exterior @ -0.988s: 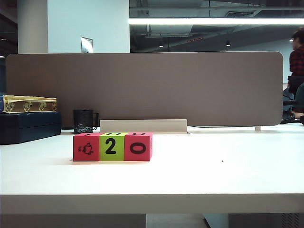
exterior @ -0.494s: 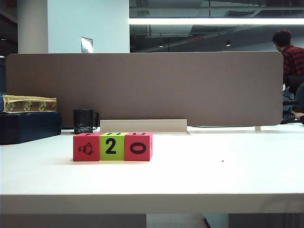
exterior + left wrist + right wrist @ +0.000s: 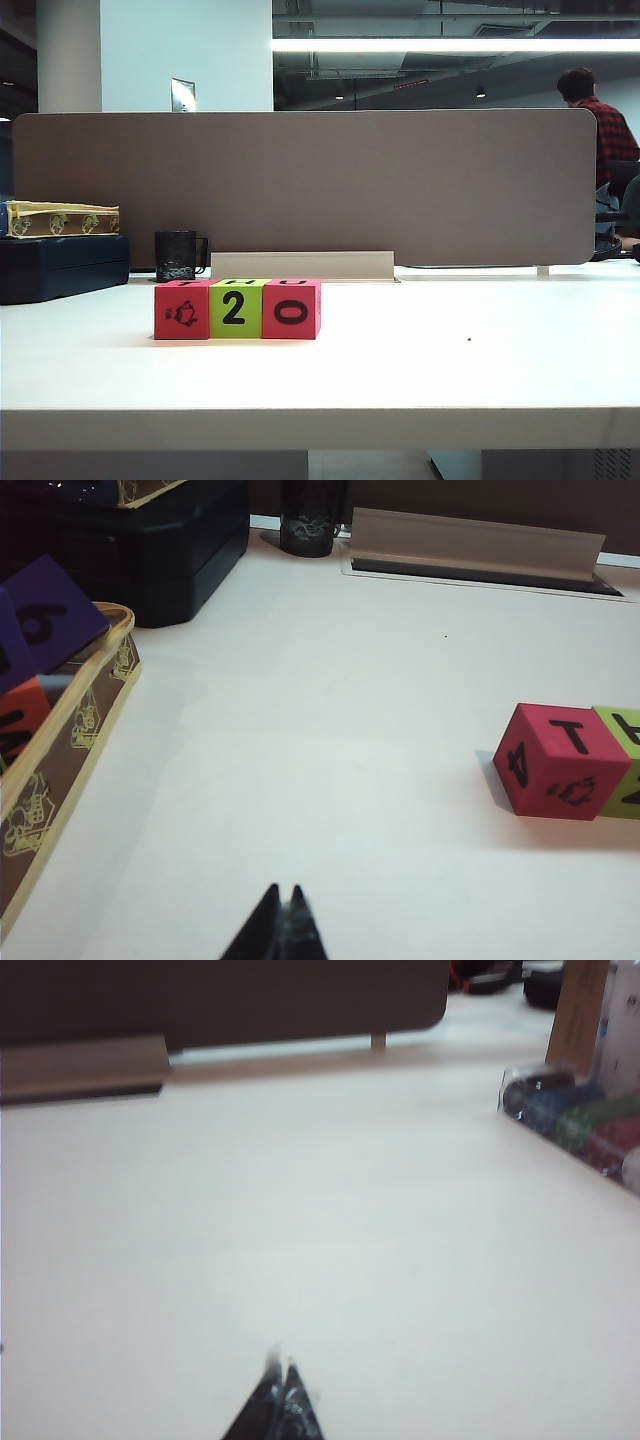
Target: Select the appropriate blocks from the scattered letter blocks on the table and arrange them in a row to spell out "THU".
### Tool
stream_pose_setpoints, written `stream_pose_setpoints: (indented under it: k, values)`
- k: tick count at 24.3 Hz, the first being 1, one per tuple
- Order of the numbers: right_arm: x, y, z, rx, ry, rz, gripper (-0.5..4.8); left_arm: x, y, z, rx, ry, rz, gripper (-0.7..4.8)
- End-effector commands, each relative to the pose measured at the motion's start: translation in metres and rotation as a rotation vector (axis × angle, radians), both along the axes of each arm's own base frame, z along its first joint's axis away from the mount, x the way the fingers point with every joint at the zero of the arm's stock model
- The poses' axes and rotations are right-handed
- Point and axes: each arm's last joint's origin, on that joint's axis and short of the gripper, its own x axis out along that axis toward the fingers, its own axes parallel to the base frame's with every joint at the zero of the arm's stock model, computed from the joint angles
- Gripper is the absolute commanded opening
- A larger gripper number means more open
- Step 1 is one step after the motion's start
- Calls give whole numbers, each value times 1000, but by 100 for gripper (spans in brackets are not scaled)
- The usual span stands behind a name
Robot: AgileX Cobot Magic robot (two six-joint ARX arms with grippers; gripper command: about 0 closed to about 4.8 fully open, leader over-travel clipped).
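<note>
- Far left you've got a dark case (image 3: 62, 265) with a yellow-trimmed box (image 3: 60, 219) on top, and a black mug (image 3: 177, 256) beside it. All of that sits back by the partition (image 3: 300, 185), well apart from the work.
- Your left gripper (image 3: 283, 927) is over bare table (image 3: 450, 360), near a yellow-rimmed tray (image 3: 70, 735) of spare blocks, fingers pressed together on nothing. It sits well apart from the row, so my guess is it's parked out of the way.
- The blocks (image 3: 237, 309) sit left of centre on the table: red, lime, red, side by side and touching, squared up in one straight row.
- The front faces show an animal picture, a 2 and a 0. The spelling is up top, which is why the row looks wrong from the front. From the left wrist you can read a T on the near red block (image 3: 552, 763); the lime one is cut off at the frame edge.
- I'd call the word done, though I can't fully read the H and U.
- Your right gripper (image 3: 278, 1400) hangs over empty table off to the right side, fingertips together, holding nothing, blocks not in its view.
- A clear container of coloured bits (image 3: 580, 1125) sits at that end.
</note>
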Motion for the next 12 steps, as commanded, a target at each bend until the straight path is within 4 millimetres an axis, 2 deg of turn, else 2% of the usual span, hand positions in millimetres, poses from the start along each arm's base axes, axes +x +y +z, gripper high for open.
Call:
stream_pose_setpoints:
  k: [1,12]
  values:
    - [-1,0,-8,-12,71,3,-4,0,0,0,3,9,-6,-5]
    - [-1,2,-10,-41,84,51,-4,0,0,-1,3,10,-6,-5]
